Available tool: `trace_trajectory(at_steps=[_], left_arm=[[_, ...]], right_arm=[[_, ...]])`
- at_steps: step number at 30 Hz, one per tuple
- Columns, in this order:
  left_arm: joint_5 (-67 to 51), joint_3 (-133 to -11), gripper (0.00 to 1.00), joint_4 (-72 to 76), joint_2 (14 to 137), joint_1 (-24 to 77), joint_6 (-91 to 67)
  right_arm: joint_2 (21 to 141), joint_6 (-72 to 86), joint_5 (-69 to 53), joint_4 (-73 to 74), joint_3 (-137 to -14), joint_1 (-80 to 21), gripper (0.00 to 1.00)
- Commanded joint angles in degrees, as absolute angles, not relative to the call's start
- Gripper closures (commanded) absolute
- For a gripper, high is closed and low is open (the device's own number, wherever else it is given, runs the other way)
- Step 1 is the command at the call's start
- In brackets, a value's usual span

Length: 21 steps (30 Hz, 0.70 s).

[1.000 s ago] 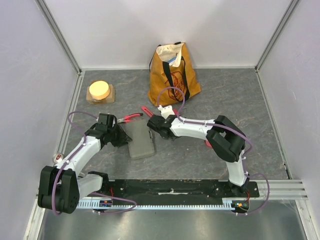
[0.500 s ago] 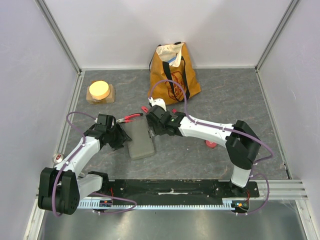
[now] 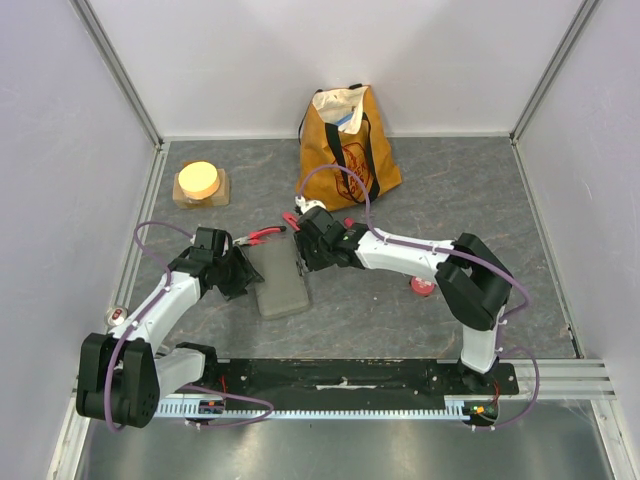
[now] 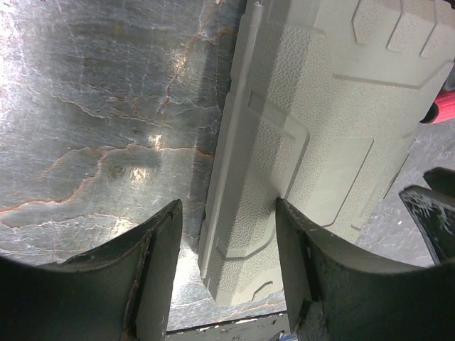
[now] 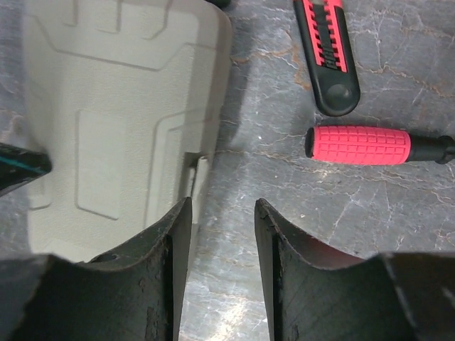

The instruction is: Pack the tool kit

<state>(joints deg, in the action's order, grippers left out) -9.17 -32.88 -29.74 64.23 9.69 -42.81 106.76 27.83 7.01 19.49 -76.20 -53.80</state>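
Note:
The tool kit case (image 3: 282, 283) lies shut and flat on the table, grey and textured. My left gripper (image 3: 240, 272) is open at its left edge; in the left wrist view (image 4: 227, 263) the case's (image 4: 320, 128) long edge lies between the fingers. My right gripper (image 3: 305, 252) is open at the case's far right edge; in the right wrist view (image 5: 222, 241) its left finger (image 5: 170, 270) overlaps the case (image 5: 114, 121) and the gap is over bare table. Red pliers (image 3: 262, 236) lie behind the case. A red-grip tool (image 5: 359, 144) and a red-and-black tool (image 5: 327, 50) lie beside it.
A mustard-yellow tote bag (image 3: 348, 140) stands at the back centre. A round yellow-topped tan block (image 3: 200, 182) sits at the back left. A small red round object (image 3: 423, 288) lies under the right forearm. White walls close in three sides.
My right gripper has moved left and a little back, to the case's far right edge, and its elbow has shifted right. The left arm and the case have not moved.

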Motion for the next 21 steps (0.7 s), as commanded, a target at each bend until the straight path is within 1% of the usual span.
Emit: trace_trajectory(at_steps=[1, 8, 10, 14, 15, 17, 21], left_arm=[[-8.7, -33.14, 0.4, -32.26, 65.3, 9.49, -40.08], [-8.79, -33.05, 0.4, -32.26, 65.39, 9.49, -40.34], [-8.7, -32.96, 0.4, -32.34, 65.39, 9.49, -40.25], [-8.7, -32.87, 0.4, -32.26, 65.39, 9.67, -40.17], [-8.7, -32.87, 0.4, -32.26, 65.48, 9.58, -40.25], [-8.7, -32.87, 0.4, -32.26, 65.39, 9.49, -40.25], [-8.53, -32.7, 0.4, -32.26, 65.48, 9.58, -40.17]], right_arm=[[108.54, 27.51, 3.35, 15.56, -74.8, -52.82, 0.53], [108.2, 27.77, 3.86, 14.85, -73.83, -52.38, 0.53], [107.41, 27.6, 5.01, 14.94, -73.65, -52.47, 0.5], [106.52, 26.98, 4.4, 14.15, -73.39, -52.38, 0.41], [106.61, 27.07, 4.22, 13.8, -73.39, -52.38, 0.41], [107.4, 27.16, 3.96, 13.89, -73.56, -52.38, 0.42], [109.24, 27.33, 3.25, 14.06, -73.48, -52.38, 0.48]])
